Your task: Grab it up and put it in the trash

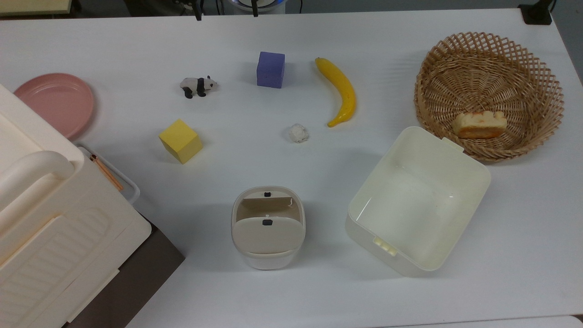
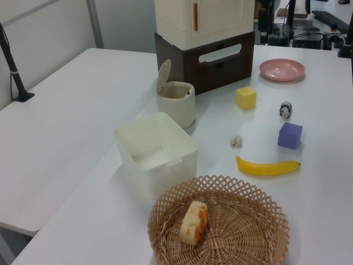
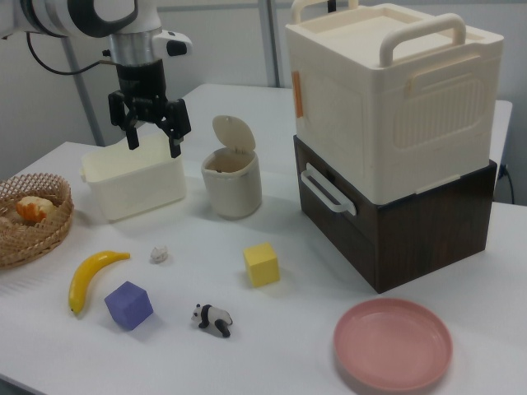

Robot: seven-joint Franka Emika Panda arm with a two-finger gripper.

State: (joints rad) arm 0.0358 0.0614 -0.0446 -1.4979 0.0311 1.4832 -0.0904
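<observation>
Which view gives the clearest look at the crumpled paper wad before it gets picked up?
The top view: the crumpled paper wad lies in open table between banana and trash bin, unobstructed from above. The left view and right view show it smaller, as a pale lump.

Bright, even light falls from above. The white counter [image 1: 136, 41] carries only soft, pale shadows. The pictures are a little grainy.
</observation>
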